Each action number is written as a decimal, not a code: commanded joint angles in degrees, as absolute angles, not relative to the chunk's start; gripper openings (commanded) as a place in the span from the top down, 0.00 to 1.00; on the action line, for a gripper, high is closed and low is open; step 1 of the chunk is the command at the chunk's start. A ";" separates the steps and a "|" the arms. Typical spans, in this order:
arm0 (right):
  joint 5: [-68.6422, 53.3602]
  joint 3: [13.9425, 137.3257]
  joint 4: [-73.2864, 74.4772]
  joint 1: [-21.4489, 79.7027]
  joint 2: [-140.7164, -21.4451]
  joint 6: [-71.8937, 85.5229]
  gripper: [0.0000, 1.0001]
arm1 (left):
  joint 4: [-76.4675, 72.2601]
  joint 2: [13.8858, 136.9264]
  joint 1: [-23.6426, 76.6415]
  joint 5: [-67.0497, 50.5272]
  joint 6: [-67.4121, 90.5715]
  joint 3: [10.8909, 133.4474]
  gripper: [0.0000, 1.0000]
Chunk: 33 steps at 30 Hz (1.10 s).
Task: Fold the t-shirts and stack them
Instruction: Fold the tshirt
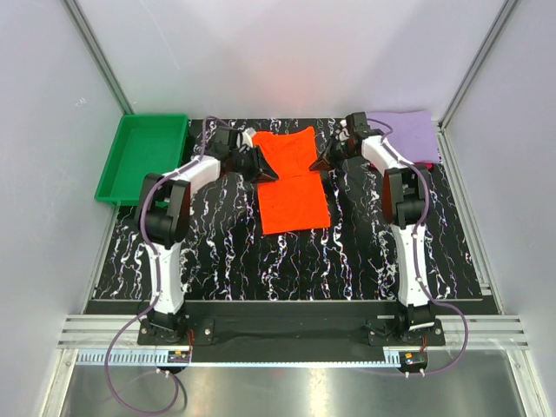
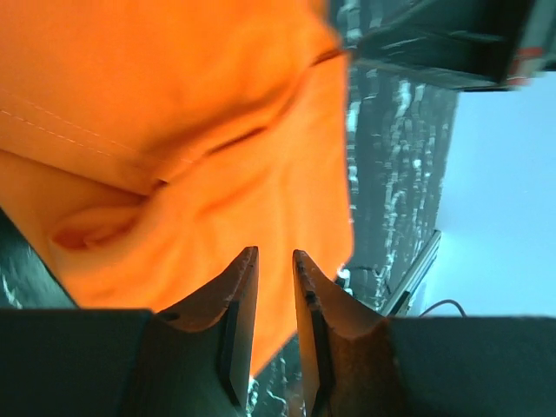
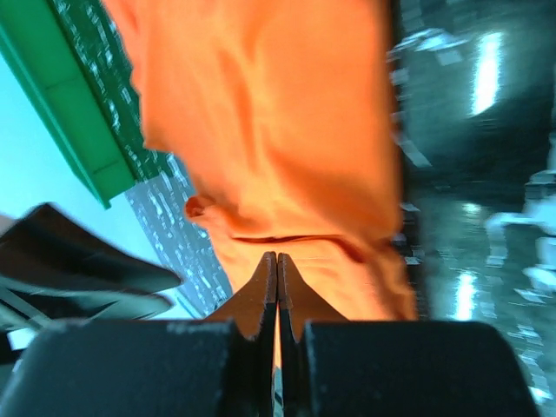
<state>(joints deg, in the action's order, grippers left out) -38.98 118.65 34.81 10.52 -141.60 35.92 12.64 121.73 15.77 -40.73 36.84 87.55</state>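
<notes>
The bright orange-red t-shirt (image 1: 291, 182) lies folded at the middle back of the table, with a crease across it. My left gripper (image 1: 263, 167) is at its left edge by the crease. In the left wrist view the left gripper (image 2: 274, 252) is open by a narrow gap, with the shirt (image 2: 174, 130) just beyond its tips and nothing between them. My right gripper (image 1: 320, 162) is at the shirt's right edge. The right wrist view shows the right gripper (image 3: 276, 254) shut, its tips against the cloth (image 3: 278, 130). The lavender t-shirt (image 1: 407, 135) lies flat at the back right, and a crimson sliver (image 1: 432, 164) peeks out at its near corner.
A green plastic tray (image 1: 143, 156) stands at the back left corner and shows again in the right wrist view as a green tray rim (image 3: 65, 95). The marbled black table top (image 1: 287, 269) spreads in front of the shirt. White walls enclose the sides and back.
</notes>
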 commanded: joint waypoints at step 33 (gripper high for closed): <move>-33.57 67.07 34.81 11.78 -103.36 23.81 0.17 | 14.85 90.52 25.66 -19.60 51.41 49.48 0.35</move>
<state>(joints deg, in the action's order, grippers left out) -31.22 67.70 40.21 13.34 -103.81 22.76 17.08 90.24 25.98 -23.51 47.75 49.58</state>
